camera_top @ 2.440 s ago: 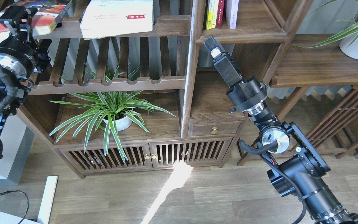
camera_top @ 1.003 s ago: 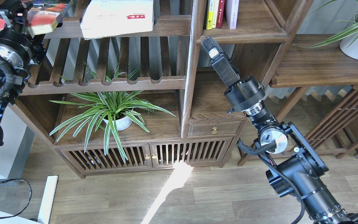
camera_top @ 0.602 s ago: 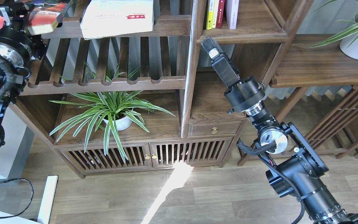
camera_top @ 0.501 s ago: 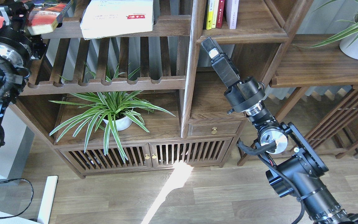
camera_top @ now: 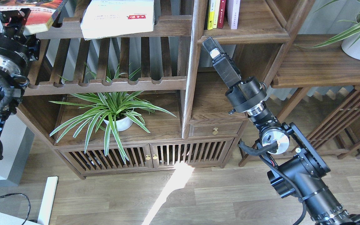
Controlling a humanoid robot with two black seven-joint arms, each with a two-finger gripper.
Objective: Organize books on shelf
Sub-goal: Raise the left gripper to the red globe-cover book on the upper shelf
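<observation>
A red-orange book (camera_top: 34,9) lies flat on the slatted rack at the top left. My left gripper (camera_top: 9,15) is on its near edge and seems shut on it; the fingertips are hard to make out. A thick white book with a red label (camera_top: 117,15) lies flat beside it. The shelf (camera_top: 255,31), a narrow solid-floored compartment at the top centre, holds upright yellow, red and white books (camera_top: 223,12). My right gripper (camera_top: 209,47) is shut and empty, pointing up just below the shelf's front edge. I see no barcode on any book.
A scalloped slatted rack (camera_top: 105,82) runs below the lying books. A potted spider plant (camera_top: 114,115) stands under it. A small drawer (camera_top: 216,128) and slatted cabinet doors sit lower. A white plant pot (camera_top: 359,47) stands on a wide plank at the right.
My left gripper has risen slightly, and the red-orange book has shifted left with it. The right arm has barely moved.
</observation>
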